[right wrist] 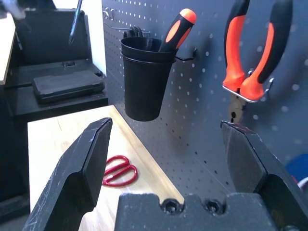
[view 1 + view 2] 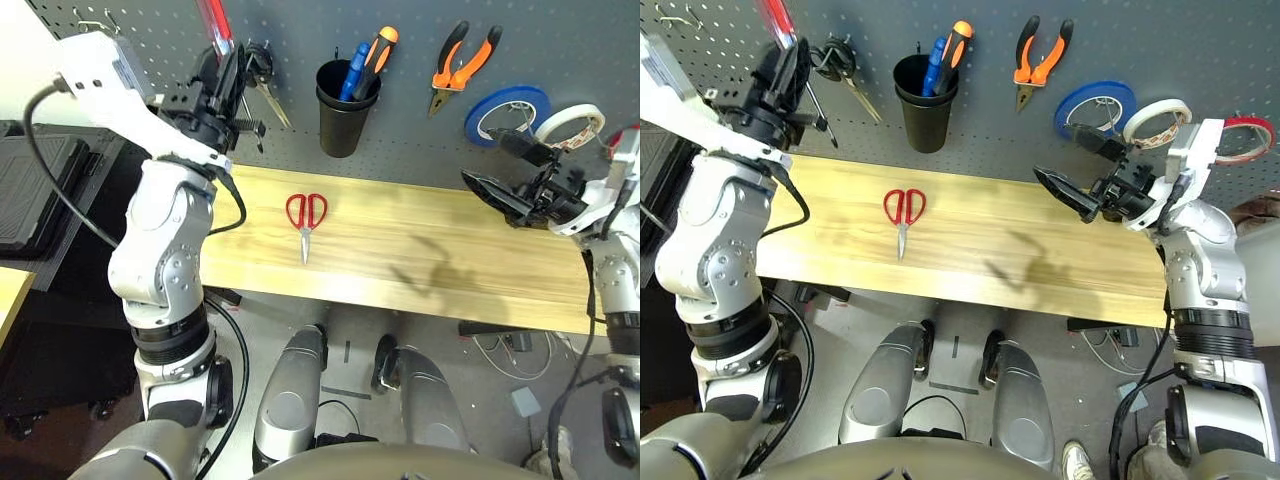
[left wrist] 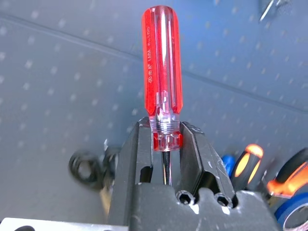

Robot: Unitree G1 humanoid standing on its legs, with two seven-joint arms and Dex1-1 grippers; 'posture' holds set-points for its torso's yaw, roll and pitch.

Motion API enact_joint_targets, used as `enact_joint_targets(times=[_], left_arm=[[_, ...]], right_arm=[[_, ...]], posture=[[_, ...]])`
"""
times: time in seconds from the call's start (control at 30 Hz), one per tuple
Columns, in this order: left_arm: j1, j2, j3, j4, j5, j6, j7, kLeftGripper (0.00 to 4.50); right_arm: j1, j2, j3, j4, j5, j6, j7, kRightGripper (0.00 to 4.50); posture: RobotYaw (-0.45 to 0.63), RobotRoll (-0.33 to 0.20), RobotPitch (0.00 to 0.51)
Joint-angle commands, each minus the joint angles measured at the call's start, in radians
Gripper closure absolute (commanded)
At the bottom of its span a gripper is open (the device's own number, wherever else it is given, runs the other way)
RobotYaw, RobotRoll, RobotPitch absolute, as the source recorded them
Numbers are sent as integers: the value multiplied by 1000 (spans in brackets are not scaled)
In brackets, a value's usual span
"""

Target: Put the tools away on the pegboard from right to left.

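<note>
So the left gripper point(image 3: 166, 159) is up near the pegboard point(image 2: 420, 170) right now, pinching the red-handled screwdriver point(image 3: 162, 72) at the collar where the clear handle meets the metal shaft, handle sticking up past the fingertips. That's a light, stiff, slick bit of plastic, so I'd guess it could twist or slide in the jaws if it bumps a hook. Holding it down by the collar seems smart, since that leaves the handle free.

The right gripper point(image 1: 168, 144) is hanging over the right end of the wooden bench point(image 2: 420, 250) with its fingers spread wide and nothing in them.

The pliers point(image 2: 458, 66) are already hung on the board, and the thin red tape ring point(image 2: 1245, 140) sits at the far right next to the blue tape point(image 2: 507, 112) and white tape point(image 2: 570, 124). A black cup point(image 2: 345, 108) holds a couple of other screwdrivers.

The red scissors point(image 2: 306, 218) are flat on the bench, blades closed and pointing toward the robot. They're small, light and rigid, but lying that flat they look awkward to get under; I'd go for the looped handles rather than the thin slippery blades.
</note>
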Motion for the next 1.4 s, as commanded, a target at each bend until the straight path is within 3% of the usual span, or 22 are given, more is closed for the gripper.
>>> enact_joint_targets(times=[0.03,0.33,0.73,1.33,1.4], left_arm=[[-58,-2,2,42,-16,-8,4,3670],[-210,-66,-30,196,1,-106,9,3670],[-302,-119,-100,450,70,-276,-32,3670],[-269,-126,-149,626,167,-389,-81,3670],[-263,-128,-150,623,170,-385,-81,2924]], right_arm=[[-4,-13,-20,-2,-3,8,6,0],[9,14,3,-47,-26,12,-32,0],[24,83,37,-83,-78,-2,-92,0],[40,119,55,-101,-102,-19,-121,0],[36,122,58,-97,-104,-21,-121,0]], posture=[[170,0,196],[151,0,191],[123,0,202],[105,0,215],[105,0,215]])
